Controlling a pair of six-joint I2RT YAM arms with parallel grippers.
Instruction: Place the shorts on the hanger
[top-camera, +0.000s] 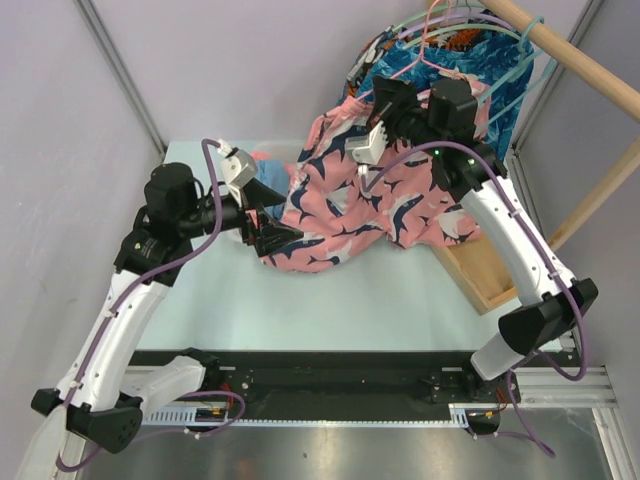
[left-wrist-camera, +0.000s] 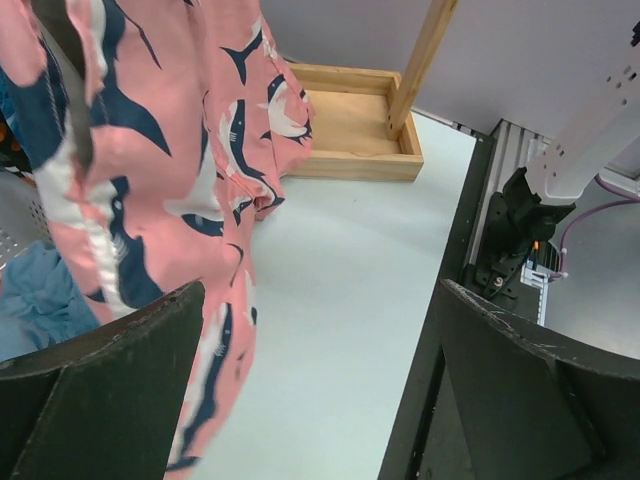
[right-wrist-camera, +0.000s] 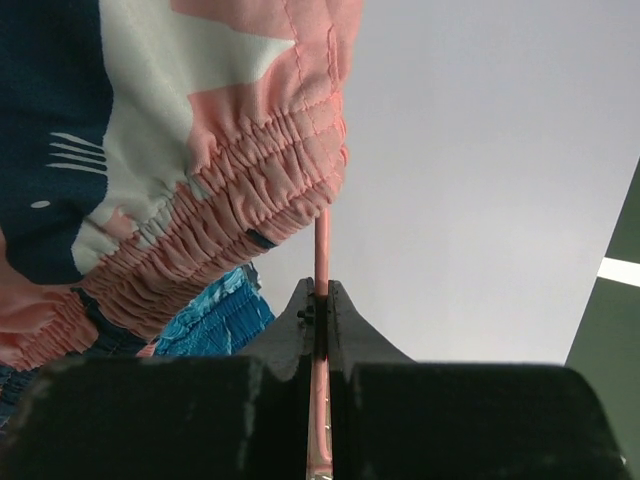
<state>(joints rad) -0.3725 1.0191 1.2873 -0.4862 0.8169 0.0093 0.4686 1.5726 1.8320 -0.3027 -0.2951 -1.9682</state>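
The coral-pink shorts (top-camera: 345, 195) with navy and white fish print hang from near my right gripper (top-camera: 384, 104) in the air above the table. In the right wrist view my right gripper (right-wrist-camera: 321, 290) is shut on the thin pink hanger (right-wrist-camera: 321, 240). The gathered waistband (right-wrist-camera: 240, 190) sits over the rod just above the fingertips. The hanger's hook (top-camera: 432, 28) shows by the rail. My left gripper (top-camera: 268, 236) is open at the shorts' lower left hem. In the left wrist view (left-wrist-camera: 320, 290) the fabric (left-wrist-camera: 150, 170) hangs beside the left finger (left-wrist-camera: 120, 380), not between the jaws.
A wooden rail (top-camera: 572, 56) at the back right carries blue leaf-print shorts (top-camera: 455, 55) on teal hangers. Its wooden base tray (top-camera: 487, 272) and post (left-wrist-camera: 425, 60) stand right of the shorts. A light-blue garment (top-camera: 266, 176) lies behind my left gripper.
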